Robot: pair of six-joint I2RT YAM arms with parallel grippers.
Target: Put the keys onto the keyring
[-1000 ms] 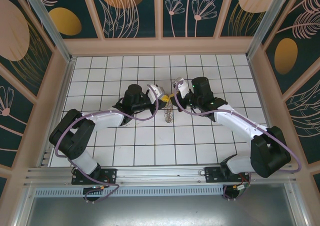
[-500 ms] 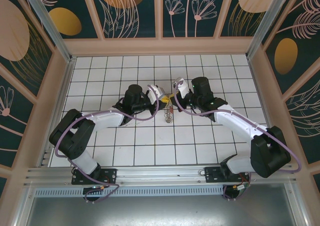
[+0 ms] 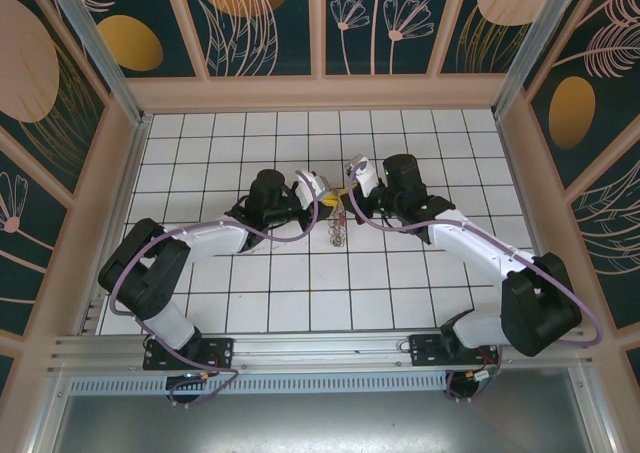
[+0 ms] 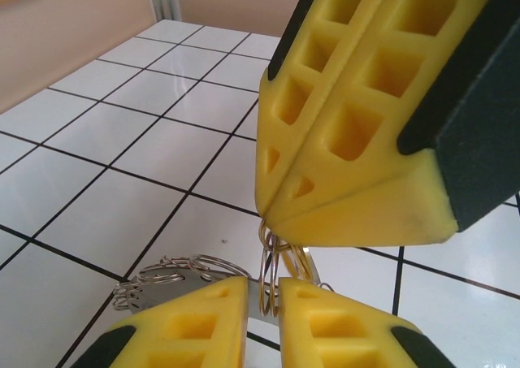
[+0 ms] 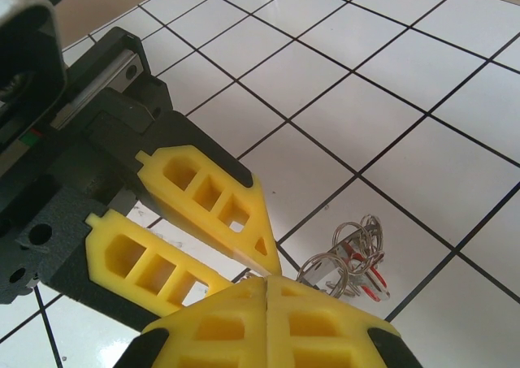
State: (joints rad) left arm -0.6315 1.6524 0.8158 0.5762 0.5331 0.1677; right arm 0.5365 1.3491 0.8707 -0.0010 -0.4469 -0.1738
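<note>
The right claw (image 4: 270, 212) is clamped fully shut on wire loops at the top of the keyring (image 3: 340, 232), which hangs beneath it. Just below, the left claw (image 4: 262, 293) is nearly closed around one loop. The red-tagged keys (image 5: 364, 280) sit among the keyring's loops. Threading looks to be the step in hand. The next move likely calls for spreading a loop without losing either grip.

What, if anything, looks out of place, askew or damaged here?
Nothing stands out. The keyring is pinched by its wire loops between the left pincer and the right pincer, only the right one closed on it. The white tiles show no spill or damage.
</note>
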